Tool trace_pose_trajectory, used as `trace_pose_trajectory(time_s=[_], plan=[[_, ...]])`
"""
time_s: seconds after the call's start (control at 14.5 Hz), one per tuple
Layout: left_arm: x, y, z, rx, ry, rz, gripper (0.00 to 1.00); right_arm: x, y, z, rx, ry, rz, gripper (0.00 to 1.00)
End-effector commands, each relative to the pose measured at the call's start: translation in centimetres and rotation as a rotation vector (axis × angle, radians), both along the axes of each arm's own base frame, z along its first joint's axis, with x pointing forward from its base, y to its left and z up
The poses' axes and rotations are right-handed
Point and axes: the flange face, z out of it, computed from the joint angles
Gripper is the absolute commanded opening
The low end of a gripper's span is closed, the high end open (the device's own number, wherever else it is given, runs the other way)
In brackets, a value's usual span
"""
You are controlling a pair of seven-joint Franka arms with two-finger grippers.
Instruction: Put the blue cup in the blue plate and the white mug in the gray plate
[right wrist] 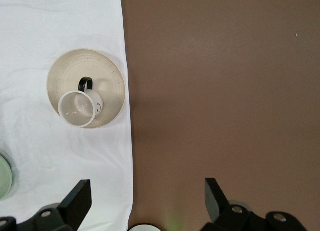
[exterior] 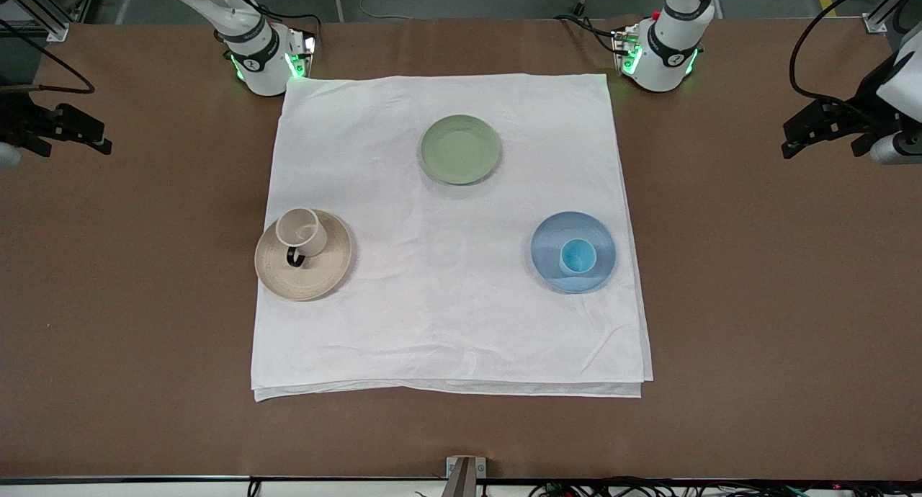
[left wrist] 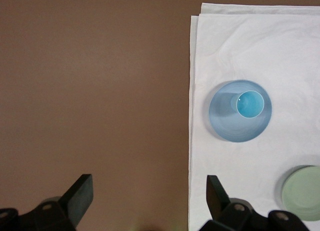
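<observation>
The blue cup point(exterior: 578, 256) stands upright on the blue plate point(exterior: 553, 232) toward the left arm's end of the white cloth; both also show in the left wrist view, cup point(left wrist: 250, 104) and plate point(left wrist: 224, 122). The white mug point(exterior: 299, 230) stands upright on the gray plate point(exterior: 320, 272), handle toward the front camera; the right wrist view shows mug point(right wrist: 77, 109) and plate point(right wrist: 109, 76). My left gripper point(exterior: 825, 140) point(left wrist: 149, 191) is open and empty, held over bare table off the cloth. My right gripper point(exterior: 70, 142) point(right wrist: 148, 193) is open and empty over bare table at the right arm's end.
A sage-green plate point(exterior: 460, 149) lies empty on the white cloth point(exterior: 446, 324), farther from the front camera than the other two plates. The cloth covers the middle of the brown table point(exterior: 756, 302). The arm bases stand at the cloth's two corners farthest from the front camera.
</observation>
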Motion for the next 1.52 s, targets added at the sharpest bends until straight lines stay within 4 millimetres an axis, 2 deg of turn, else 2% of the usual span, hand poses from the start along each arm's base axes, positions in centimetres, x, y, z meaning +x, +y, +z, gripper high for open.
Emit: trace_pose_trajectory(time_s=[0.0,0.34,0.48,0.55,0.9,1.1,1.45], plan=[[-1.8,0.0,0.6,0.001,-0.001,-0.002,1.00,-1.1,0.2,0.0,-0.008,-0.018,0.016,1.00],[-1.8,0.8,0.5,0.001,0.004,-0.008,1.00,-1.3,-0.3,0.8,-0.006,-0.038,0.003,1.00],[-1.7,0.9,0.4,0.001,0.007,-0.006,1.00,-1.2,-0.1,2.7,-0.003,-0.066,-0.002,1.00],[-1.6,0.9,0.4,0.001,0.007,-0.006,1.00,-1.3,0.1,3.0,0.000,-0.065,-0.005,1.00],[-1.3,0.9,0.2,0.002,0.008,-0.005,1.00,-1.5,-0.3,3.1,0.016,-0.046,-0.024,1.00],[-1.3,0.9,1.0,0.004,-0.009,-0.003,1.00,-1.5,-0.6,4.3,0.013,-0.051,-0.029,1.00],[-1.3,0.6,1.1,0.002,-0.011,0.000,1.00,-1.0,-0.5,4.1,0.012,-0.049,-0.019,1.00]])
